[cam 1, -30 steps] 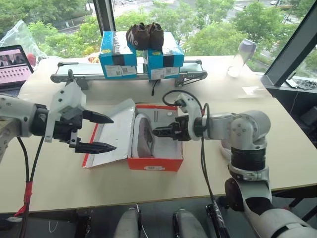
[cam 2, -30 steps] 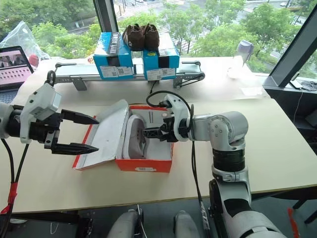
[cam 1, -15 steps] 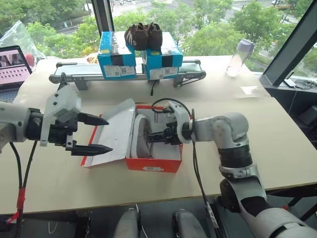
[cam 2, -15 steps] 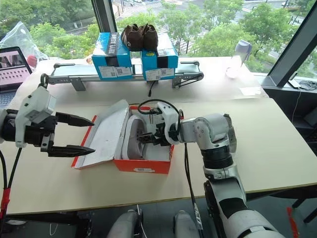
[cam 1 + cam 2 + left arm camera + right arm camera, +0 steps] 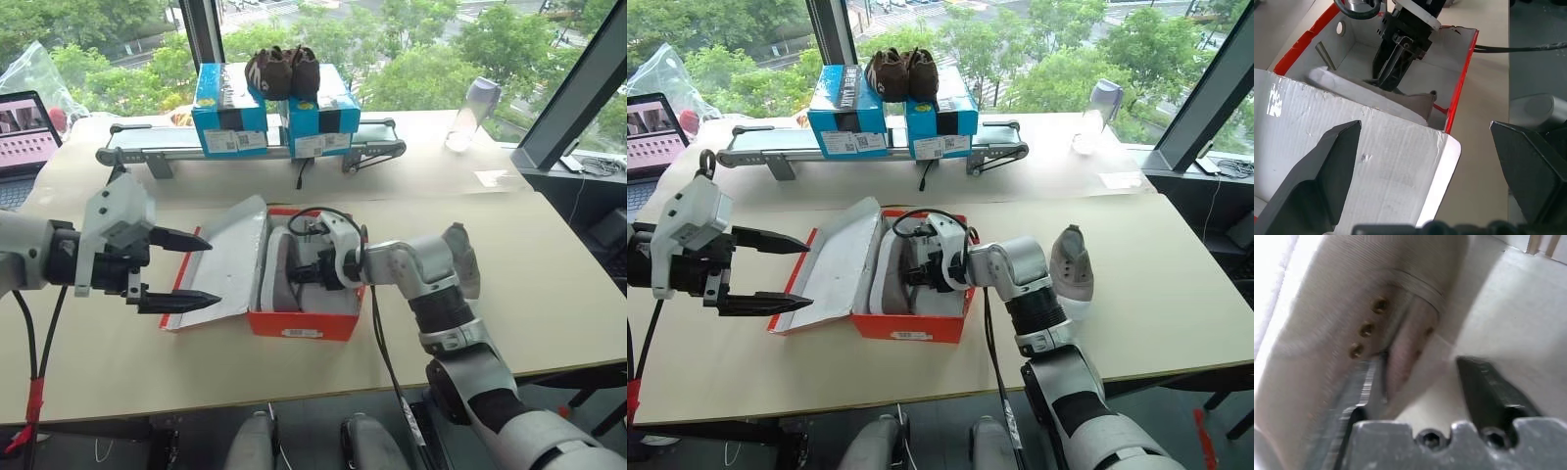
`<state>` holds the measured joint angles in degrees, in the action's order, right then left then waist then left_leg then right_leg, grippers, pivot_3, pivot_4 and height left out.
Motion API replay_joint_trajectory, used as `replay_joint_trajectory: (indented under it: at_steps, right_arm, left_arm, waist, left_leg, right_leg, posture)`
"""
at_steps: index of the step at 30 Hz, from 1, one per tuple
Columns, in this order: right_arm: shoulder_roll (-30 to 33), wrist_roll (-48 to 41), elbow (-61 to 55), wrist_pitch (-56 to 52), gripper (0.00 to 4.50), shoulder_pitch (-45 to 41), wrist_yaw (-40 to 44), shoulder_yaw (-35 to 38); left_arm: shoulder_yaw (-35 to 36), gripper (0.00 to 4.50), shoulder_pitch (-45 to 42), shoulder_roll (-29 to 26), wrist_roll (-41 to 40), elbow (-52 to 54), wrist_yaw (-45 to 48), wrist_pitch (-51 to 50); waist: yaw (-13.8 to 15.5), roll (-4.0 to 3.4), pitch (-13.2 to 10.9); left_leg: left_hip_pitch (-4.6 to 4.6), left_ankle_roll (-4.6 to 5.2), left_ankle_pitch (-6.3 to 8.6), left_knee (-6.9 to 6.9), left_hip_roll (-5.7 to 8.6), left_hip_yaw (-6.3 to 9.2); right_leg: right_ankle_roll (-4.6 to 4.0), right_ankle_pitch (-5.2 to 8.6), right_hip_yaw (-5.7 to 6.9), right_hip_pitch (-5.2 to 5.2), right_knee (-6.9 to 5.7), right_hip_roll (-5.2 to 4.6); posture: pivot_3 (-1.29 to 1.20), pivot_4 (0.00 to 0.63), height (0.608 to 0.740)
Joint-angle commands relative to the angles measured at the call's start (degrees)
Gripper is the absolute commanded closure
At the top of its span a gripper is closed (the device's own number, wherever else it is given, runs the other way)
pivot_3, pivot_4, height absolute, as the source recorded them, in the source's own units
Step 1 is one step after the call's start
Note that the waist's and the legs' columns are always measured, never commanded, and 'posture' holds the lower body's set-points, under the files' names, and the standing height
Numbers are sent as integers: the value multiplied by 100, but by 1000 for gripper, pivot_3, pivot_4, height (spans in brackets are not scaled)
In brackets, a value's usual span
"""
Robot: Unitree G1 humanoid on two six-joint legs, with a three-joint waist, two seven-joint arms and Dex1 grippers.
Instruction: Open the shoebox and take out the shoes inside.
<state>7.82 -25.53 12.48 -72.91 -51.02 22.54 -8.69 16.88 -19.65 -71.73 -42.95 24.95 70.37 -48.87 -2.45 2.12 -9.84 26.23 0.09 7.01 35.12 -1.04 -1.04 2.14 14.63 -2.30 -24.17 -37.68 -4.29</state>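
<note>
Right gripper (image 5: 908, 275) going for the second shoe inside the open shoebox (image 5: 913, 323).

Shoebox is sitting mid-table (image 5: 921, 382), red outside, white inside, hinged lid (image 5: 838, 266) lying flat toward the robot's left. One grey-beige shoe (image 5: 890, 274) is lying on its side against the lid-side wall of the box; the other shoe (image 5: 1073, 269) is already out on the table at the robot's right, well apart from the box. Right wrist view: one finger (image 5: 1369, 382) is pressing into the shoe's opening by the eyelets, the other is standing off the fabric, so the jaws are part-closed around the upper's edge (not a firm grip yet). Left gripper (image 5: 174, 269) is hanging wide open over the lid, holding nothing. Shoe is probably light, with a soft canvas upper that folds when pinched and a stiffer white rubber sole; taking it by the collar or tongue edge looks best.
</note>
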Motion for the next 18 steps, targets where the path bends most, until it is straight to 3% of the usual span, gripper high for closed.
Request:
replay_joint_trajectory:
  at_steps: [1, 4, 18]
  right_arm:
    - [-39, -22, -215, 2, 3487, -114, 5, 195]
    - [-78, -88, -376, -60, 4481, -200, -25, 340]
    - [-451, -882, -1072, -1400, 4481, -1147, -314, 2309]
  left_arm:
    - [150, 0, -83, -98, -52, 56, -15, 57]
    - [88, 0, -139, -85, -37, 29, -20, 86]
    - [-221, 0, -409, -24, 29, -91, 25, 223]
  waist:
    - [0, 0, 0]
    - [5, 0, 0]
    - [-1, -1, -1]
  left_leg:
    - [0, 0, 0, 0, 0, 0]
    - [1, 0, 0, -2, 1, 0]
    - [5, 0, 0, -10, 1, 0]
  right_leg:
    - [0, 0, 0, 0, 0, 0]
    - [0, 0, 0, -1, 0, -1]
    - [-1, 0, 0, -7, 2, -2]
  posture:
    - [0, 150, 740]
    - [0, 150, 740]
    - [0, 150, 740]
